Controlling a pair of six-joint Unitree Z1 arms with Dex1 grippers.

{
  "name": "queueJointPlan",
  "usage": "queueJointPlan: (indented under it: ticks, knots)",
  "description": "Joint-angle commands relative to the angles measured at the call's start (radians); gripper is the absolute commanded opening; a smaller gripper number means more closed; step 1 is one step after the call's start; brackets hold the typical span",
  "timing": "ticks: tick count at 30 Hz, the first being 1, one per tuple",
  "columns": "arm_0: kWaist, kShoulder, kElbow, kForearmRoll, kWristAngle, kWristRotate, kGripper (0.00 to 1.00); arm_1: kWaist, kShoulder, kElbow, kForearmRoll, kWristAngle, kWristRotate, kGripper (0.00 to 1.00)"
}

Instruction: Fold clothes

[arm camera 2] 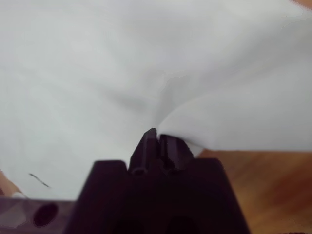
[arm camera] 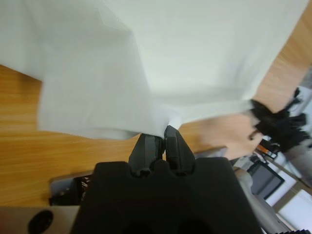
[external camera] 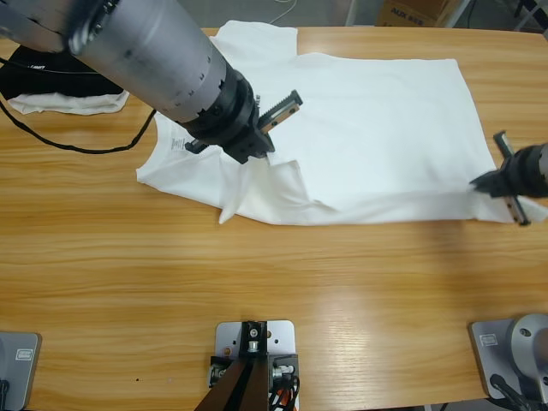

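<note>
Both pincers are pinching the near edge of the white T-shirt, the left pincer by the sleeve and the right pincer at the hem corner, so the fold looks just begun, and next they should lift the edge together across the shirt lying flat on the bench.

My left gripper rises from the bottom middle of the frame, its black jaws pressed together on a pinch of the white T-shirt. The cloth fills the upper frame and hangs in a fold at centre left. Wooden table shows at left. At right, a dark blurred shape, perhaps another gripper, touches the cloth's edge.
</note>
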Motion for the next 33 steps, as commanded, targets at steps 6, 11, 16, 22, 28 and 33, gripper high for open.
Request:
queueJointPlan:
  ticks: [6,11,16,22,28,33]
  knots:
    - [0.131,0.092,-0.071,0.047,-0.011,0.106,0.000,-0.058,0.233,-0.168,-0.016,0.005,-0.152,0.000]
    - [0.144,0.134,-0.133,0.077,-0.013,0.143,0.000,-0.058,0.272,-0.180,-0.016,0.010,-0.172,0.000]
    - [0.146,0.176,-0.185,0.107,-0.020,0.174,0.000,-0.060,0.302,-0.201,-0.016,0.009,-0.197,0.000]
    - [0.165,0.213,-0.234,0.118,-0.020,0.182,0.000,-0.080,0.343,-0.214,-0.084,0.060,-0.220,0.461]
    - [0.173,0.250,-0.277,0.119,-0.019,0.201,0.000,-0.109,0.362,-0.214,-0.106,0.057,-0.246,0.728]
    - [0.177,0.260,-0.291,0.122,-0.017,0.213,0.000,-0.111,0.337,-0.214,-0.107,0.046,-0.280,0.761]
